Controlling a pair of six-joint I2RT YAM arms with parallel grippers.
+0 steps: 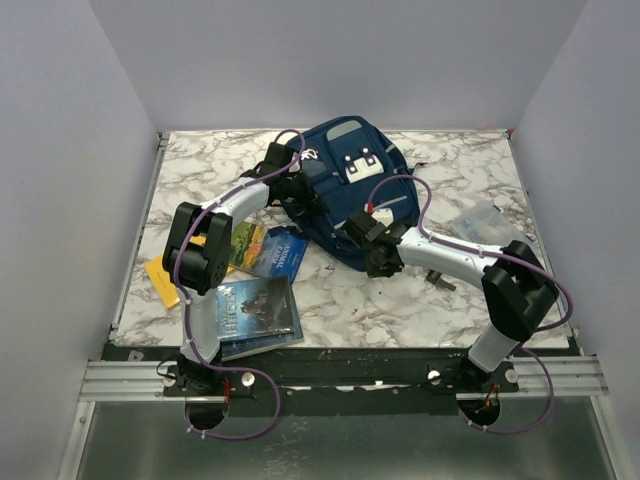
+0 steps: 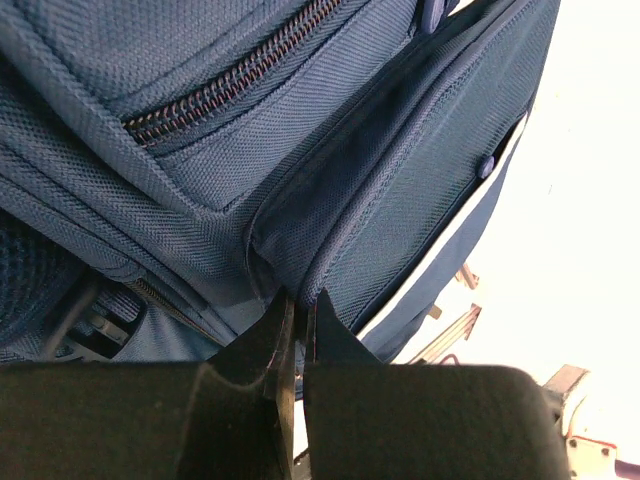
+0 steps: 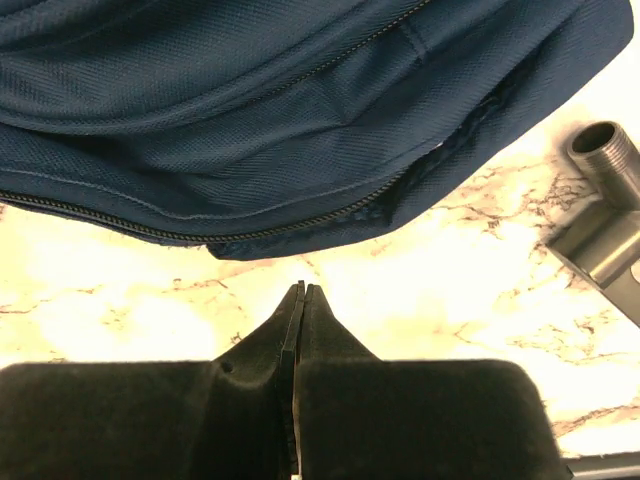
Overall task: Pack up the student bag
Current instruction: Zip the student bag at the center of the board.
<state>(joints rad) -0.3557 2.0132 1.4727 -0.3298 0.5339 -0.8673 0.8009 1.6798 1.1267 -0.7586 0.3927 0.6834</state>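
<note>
The student bag point(image 1: 345, 170), navy blue with white buckle clips, lies at the back middle of the marble table. My left gripper point(image 1: 300, 196) is at the bag's left side. In the left wrist view it point(image 2: 300, 298) is shut on a fold of the bag's fabric point(image 2: 350, 200) at a pocket seam, below a closed zipper point(image 2: 230, 90). My right gripper point(image 1: 363, 233) sits at the bag's near edge. In the right wrist view it point(image 3: 303, 288) is shut and empty over bare table, just short of the bag's zippered edge point(image 3: 200, 235).
Three books point(image 1: 258, 310) point(image 1: 272, 250) and a yellow item point(image 1: 163, 280) lie at the left front, partly under the left arm. A clear plastic pouch point(image 1: 482, 225) lies at the right. A metal pipe fitting point(image 3: 600, 220) sits near my right gripper.
</note>
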